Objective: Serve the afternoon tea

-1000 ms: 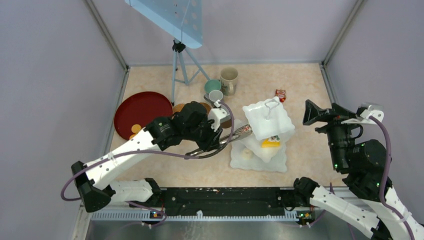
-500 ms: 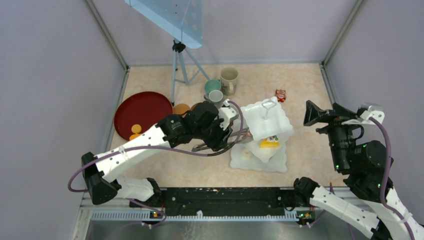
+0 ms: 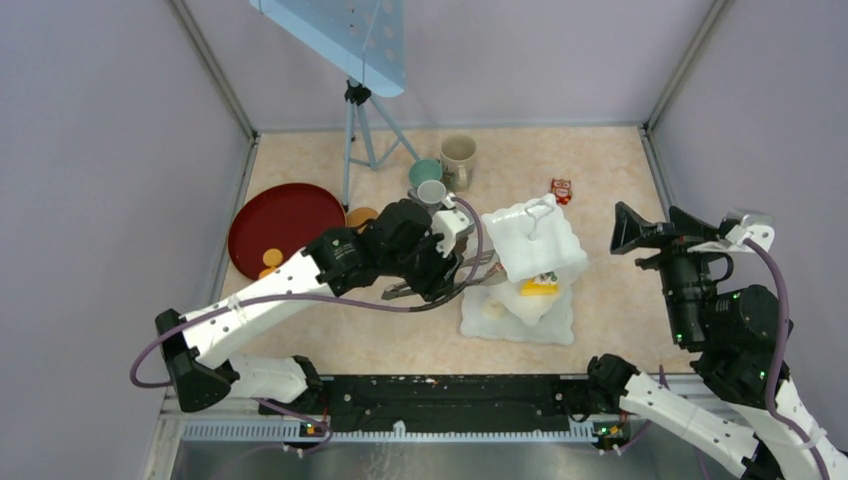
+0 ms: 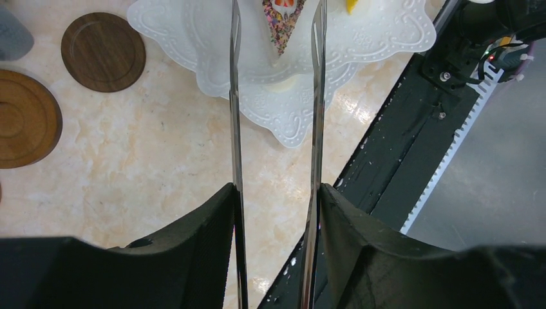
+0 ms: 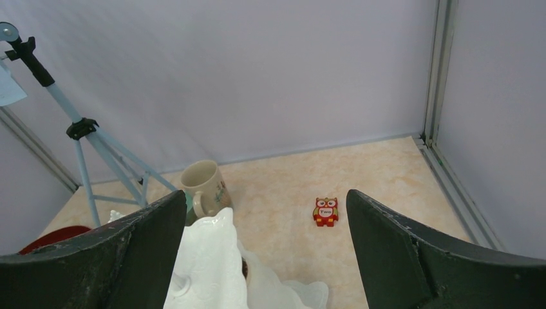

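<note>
Gripping the metal tongs (image 4: 235,96) between them, the left fingers (image 4: 216,212) have moved forward from where they were a second ago. The blades now reach over the tiers of the white three-tier stand (image 4: 386,32) straight ahead of the fingers, with a sprinkled cake slice (image 4: 282,19) lying between the blades. Two brown coasters (image 4: 103,51) lie on the bench (image 4: 129,161) ahead and to the left of these fingers. The right fingers (image 5: 169,219) hang spread with nothing between them, hardly shifted. The red owl cookie (image 5: 326,211) sits on the bench beyond their gap. The tall beige mug (image 5: 203,187) stands just past the left-hand finger.
</note>
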Available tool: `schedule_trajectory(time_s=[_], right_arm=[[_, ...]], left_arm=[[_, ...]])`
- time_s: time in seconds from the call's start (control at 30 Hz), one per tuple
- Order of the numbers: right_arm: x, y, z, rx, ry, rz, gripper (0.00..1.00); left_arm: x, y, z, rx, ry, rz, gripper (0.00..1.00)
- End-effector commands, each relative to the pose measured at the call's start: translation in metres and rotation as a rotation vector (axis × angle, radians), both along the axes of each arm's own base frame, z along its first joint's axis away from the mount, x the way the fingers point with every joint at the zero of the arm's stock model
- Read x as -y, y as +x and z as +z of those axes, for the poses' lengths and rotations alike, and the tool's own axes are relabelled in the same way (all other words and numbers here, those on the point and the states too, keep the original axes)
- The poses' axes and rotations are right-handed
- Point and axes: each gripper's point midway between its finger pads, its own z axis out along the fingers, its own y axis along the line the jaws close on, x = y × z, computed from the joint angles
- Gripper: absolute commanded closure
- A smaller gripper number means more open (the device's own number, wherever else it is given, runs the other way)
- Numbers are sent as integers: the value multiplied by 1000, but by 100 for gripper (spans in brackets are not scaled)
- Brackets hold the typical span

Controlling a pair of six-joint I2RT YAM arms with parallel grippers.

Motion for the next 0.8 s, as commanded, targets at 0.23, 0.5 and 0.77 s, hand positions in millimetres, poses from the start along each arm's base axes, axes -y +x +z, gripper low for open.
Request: schedule_trajectory(time_s=[0.23, 0.5, 0.77], right_arm=[[7, -8, 11, 42, 4, 11, 8], [5, -8, 10, 46, 11, 19, 8], [3, -7, 8, 44, 7, 29, 8]], left_arm=[[-28, -8, 42, 80, -61, 44, 47], [-84, 9, 57, 199, 30, 265, 47], [-139, 47, 51, 255, 164, 587, 44]])
